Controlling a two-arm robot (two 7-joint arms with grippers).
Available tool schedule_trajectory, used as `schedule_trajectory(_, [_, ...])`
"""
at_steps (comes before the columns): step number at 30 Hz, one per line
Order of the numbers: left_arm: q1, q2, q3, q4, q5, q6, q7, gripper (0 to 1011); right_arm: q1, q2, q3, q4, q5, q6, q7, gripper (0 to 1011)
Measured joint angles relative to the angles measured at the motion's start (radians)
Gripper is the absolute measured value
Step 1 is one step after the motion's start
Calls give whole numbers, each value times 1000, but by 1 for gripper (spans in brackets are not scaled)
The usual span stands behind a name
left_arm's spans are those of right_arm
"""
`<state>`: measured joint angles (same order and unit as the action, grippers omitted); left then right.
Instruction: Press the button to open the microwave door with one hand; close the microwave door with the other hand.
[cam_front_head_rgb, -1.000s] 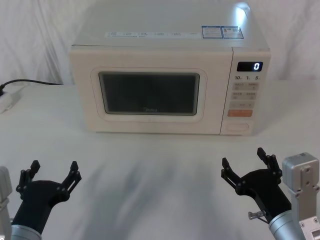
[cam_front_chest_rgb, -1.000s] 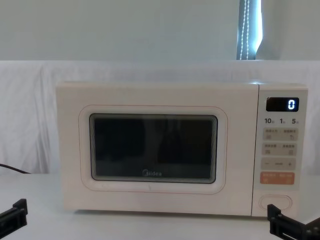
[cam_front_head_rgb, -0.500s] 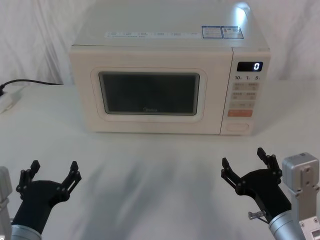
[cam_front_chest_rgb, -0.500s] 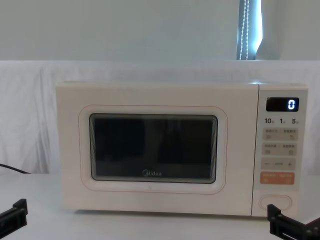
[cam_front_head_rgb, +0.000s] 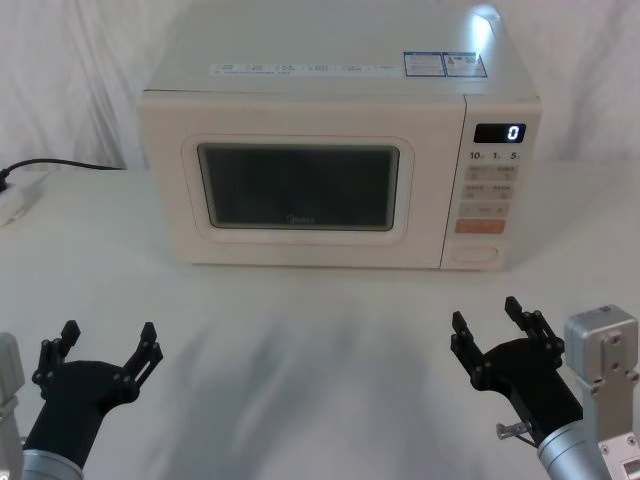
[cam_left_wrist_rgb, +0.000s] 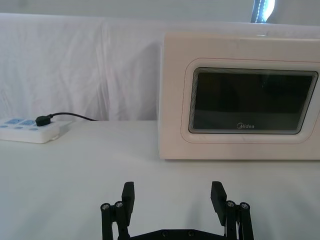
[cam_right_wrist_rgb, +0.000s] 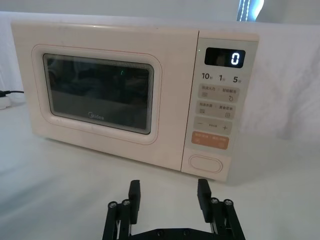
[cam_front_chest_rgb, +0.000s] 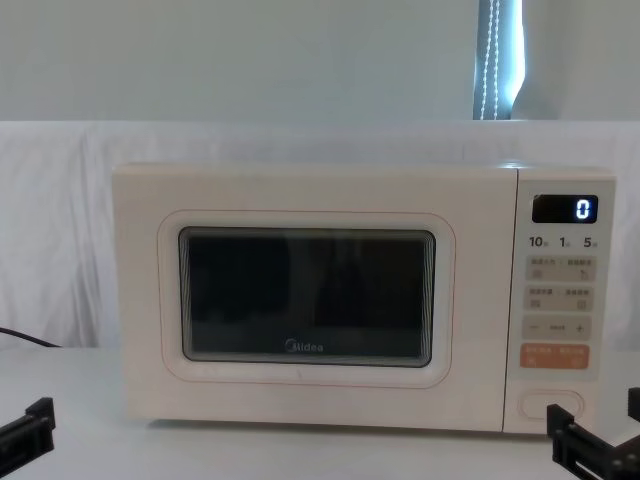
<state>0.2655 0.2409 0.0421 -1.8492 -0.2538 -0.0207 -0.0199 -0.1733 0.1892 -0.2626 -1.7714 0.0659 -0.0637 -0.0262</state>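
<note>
Button (cam_front_head_rgb: 473, 254): lower right corner of microwave (cam_front_head_rgb: 340, 150) front, long axis horizontal; lies straight ahead of right gripper (cam_front_head_rgb: 490, 325), the nearer one, fingers spread, empty

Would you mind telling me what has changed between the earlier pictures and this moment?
The right gripper has narrowed its open fingers. It holds nothing. The left gripper stays open and parked low on the left, and the microwave door remains closed.
</note>
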Motion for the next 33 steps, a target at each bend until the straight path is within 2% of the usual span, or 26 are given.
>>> schedule_trajectory(18, [0, 0, 0, 0, 0, 0, 0, 1001, 0, 0, 0, 0, 0, 0, 0, 218])
schedule_trajectory(19, [0, 0, 0, 0, 0, 0, 0, 1001, 0, 0, 0, 0, 0, 0, 0, 161])
schedule_trajectory(22, [0, 0, 0, 0, 0, 0, 0, 1001, 0, 0, 0, 0, 0, 0, 0, 113])
schedule_trajectory(25, [0, 0, 0, 0, 0, 0, 0, 1001, 0, 0, 0, 0, 0, 0, 0, 10])
schedule_trajectory(33, [0, 0, 0, 0, 0, 0, 0, 1001, 0, 0, 0, 0, 0, 0, 0, 0])
